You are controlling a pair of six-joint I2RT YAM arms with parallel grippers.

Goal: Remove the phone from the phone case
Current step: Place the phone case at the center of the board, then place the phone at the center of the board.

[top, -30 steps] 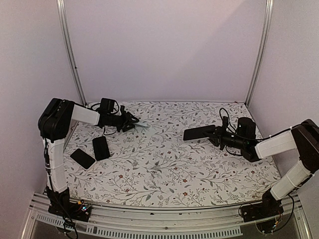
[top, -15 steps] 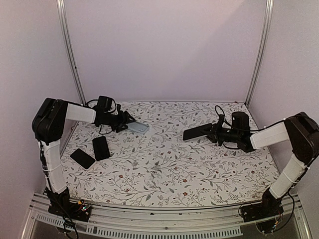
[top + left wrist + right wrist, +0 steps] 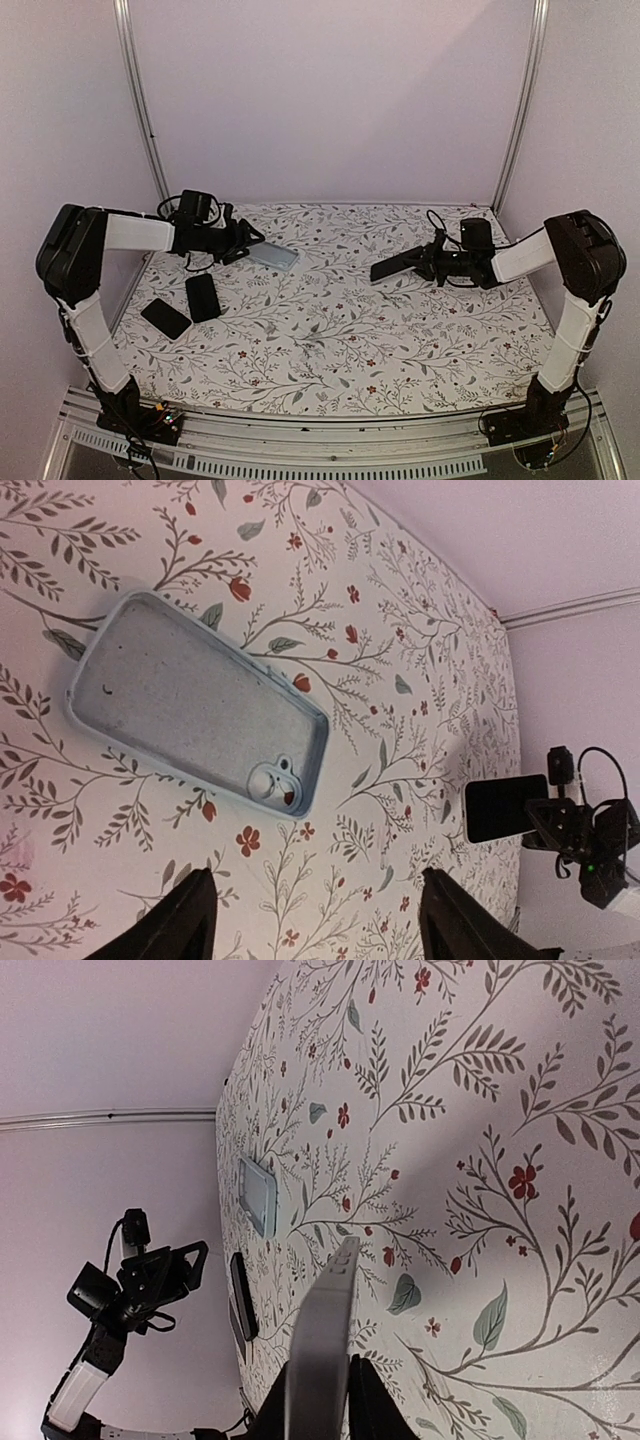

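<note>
Black right gripper, at the bottom edge of the right wrist view, is clamped on the near end of the phone, 1 finger on each flat face. The phone runs away from the camera edge-on, held above the table. By judgement the phone is stiff, thin, slick on its faces and breakable if dropped, so a firm pinch near 1 end, as shown, suits it. Farther off, in the upper left of that view, the phone case lies flat and empty, well apart from the phone. In the left wrist view the left gripper, at the bottom edge, hangs with fingers spread and holds nothing. The case lies just beyond its tips in the upper left of the frame, open side up, camera hole toward the lower right. It looks light, soft and bendable; 1 rim wall is the likely place to pinch.
</note>
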